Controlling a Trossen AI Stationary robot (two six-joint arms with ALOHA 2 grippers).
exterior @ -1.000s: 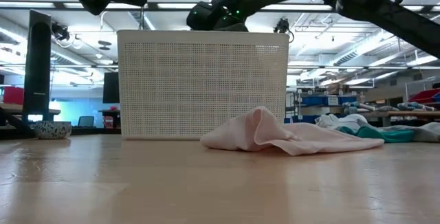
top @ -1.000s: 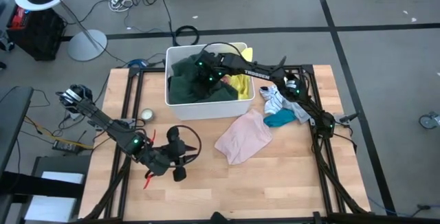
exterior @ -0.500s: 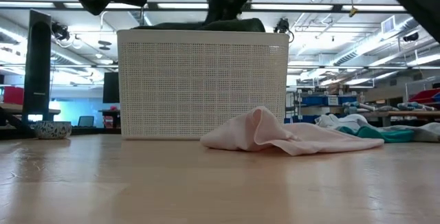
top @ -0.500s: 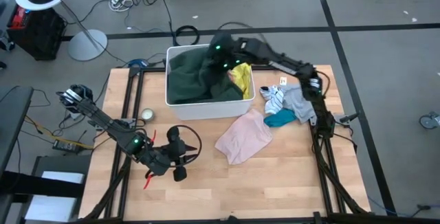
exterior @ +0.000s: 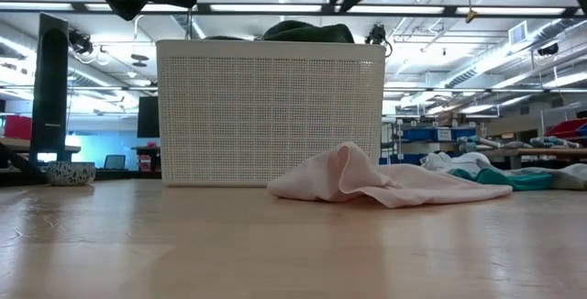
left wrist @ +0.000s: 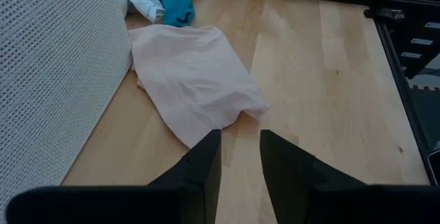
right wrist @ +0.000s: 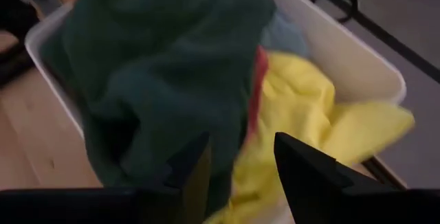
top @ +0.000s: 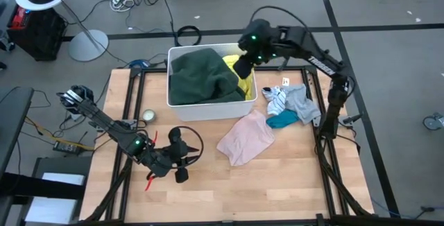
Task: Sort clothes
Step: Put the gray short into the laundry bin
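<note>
The white bin (top: 208, 108) at the table's far side holds a dark green garment (top: 200, 77) and a yellow one (top: 239, 80); both also show in the right wrist view, green (right wrist: 158, 66) and yellow (right wrist: 309, 114). My right gripper (top: 243, 65) hangs open above the bin's right end (right wrist: 240, 148), touching nothing. A pink garment (top: 246, 137) lies flat on the table in front of the bin. Teal (top: 281, 120), striped (top: 276, 100) and grey (top: 302, 101) clothes lie to its far right. My left gripper (top: 182, 158) waits open near the table's left, its fingers aimed at the pink garment (left wrist: 196, 73).
A small round bowl (top: 148, 116) stands left of the bin. Black frame rails (top: 316, 80) run along the table's edges. Bare wood (top: 277, 184) lies toward the near edge, in front of the pink garment.
My right gripper has risen out of the bin and gone toward the table's far right, coming away from the dark green garment. That garment, bunched up under the gripper half a second ago, now lies heaped in the bin.
</note>
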